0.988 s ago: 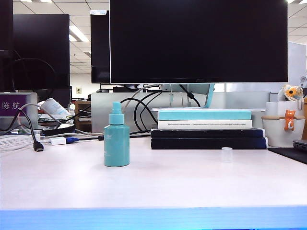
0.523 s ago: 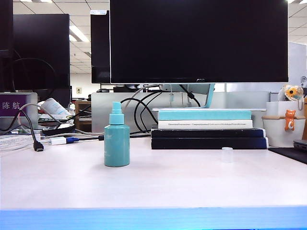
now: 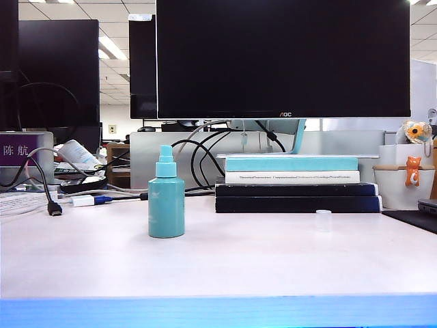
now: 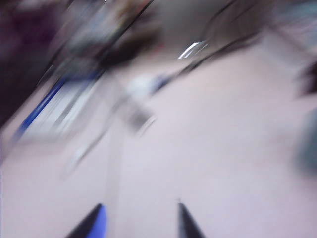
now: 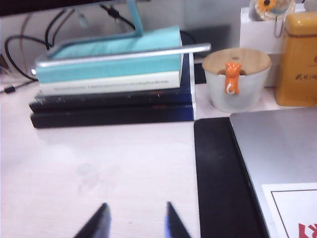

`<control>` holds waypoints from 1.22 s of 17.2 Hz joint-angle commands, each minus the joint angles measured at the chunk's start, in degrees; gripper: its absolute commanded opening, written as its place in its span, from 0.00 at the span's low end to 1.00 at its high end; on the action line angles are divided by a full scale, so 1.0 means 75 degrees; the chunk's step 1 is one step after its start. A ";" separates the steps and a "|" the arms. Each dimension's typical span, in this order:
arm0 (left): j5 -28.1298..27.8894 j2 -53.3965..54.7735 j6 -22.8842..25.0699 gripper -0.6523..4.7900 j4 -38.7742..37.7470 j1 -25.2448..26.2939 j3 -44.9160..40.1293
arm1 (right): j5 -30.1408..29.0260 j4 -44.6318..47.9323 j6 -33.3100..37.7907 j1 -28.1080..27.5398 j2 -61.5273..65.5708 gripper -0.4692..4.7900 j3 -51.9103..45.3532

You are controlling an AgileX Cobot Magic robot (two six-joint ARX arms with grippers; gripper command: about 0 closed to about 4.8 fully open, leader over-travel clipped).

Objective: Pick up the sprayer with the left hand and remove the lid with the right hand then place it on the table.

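The teal sprayer [image 3: 166,198] stands upright on the pale table [image 3: 239,263], left of the middle, with its pump nozzle bare. The small clear lid [image 3: 323,220] stands alone on the table to the right, in front of the book stack. Neither arm shows in the exterior view. The left wrist view is heavily blurred; in it my left gripper [image 4: 139,210] is open over bare table with nothing between its fingertips. My right gripper [image 5: 137,208] is also open and empty, over bare table in front of the books. The right wrist view faintly shows the lid.
A stack of books [image 3: 293,184] under a monitor stand lies behind the lid. A white cup with an orange cat figure [image 5: 237,79], a yellow tin [image 5: 298,57], a black mat [image 5: 220,178] and a silver laptop [image 5: 277,148] sit at the right. Cables [image 3: 48,198] and papers lie at the far left.
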 commanded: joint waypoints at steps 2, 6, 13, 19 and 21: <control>0.0994 -0.0117 0.0498 0.40 0.1944 0.0012 -0.0239 | -0.0213 0.0717 -0.0664 0.0006 0.0003 0.24 -0.0026; 0.1046 -0.0117 0.0714 0.31 0.1673 0.0012 -0.0455 | -0.0484 0.0930 -0.0895 -0.0009 0.0015 0.15 -0.0245; 0.1049 -0.0125 -0.0152 0.22 0.1428 0.0012 -0.0463 | -0.0420 0.0868 -0.0548 -0.0006 -0.0003 0.15 -0.0242; 0.1046 -0.0688 -0.0149 0.22 0.1212 0.0044 -0.0629 | -0.0423 0.0099 -0.0551 -0.0251 -0.1055 0.15 -0.0245; 0.1154 -0.0833 -0.0149 0.22 0.1145 0.0256 -0.0627 | -0.0440 0.0119 -0.0548 -0.0787 -0.1119 0.15 -0.0242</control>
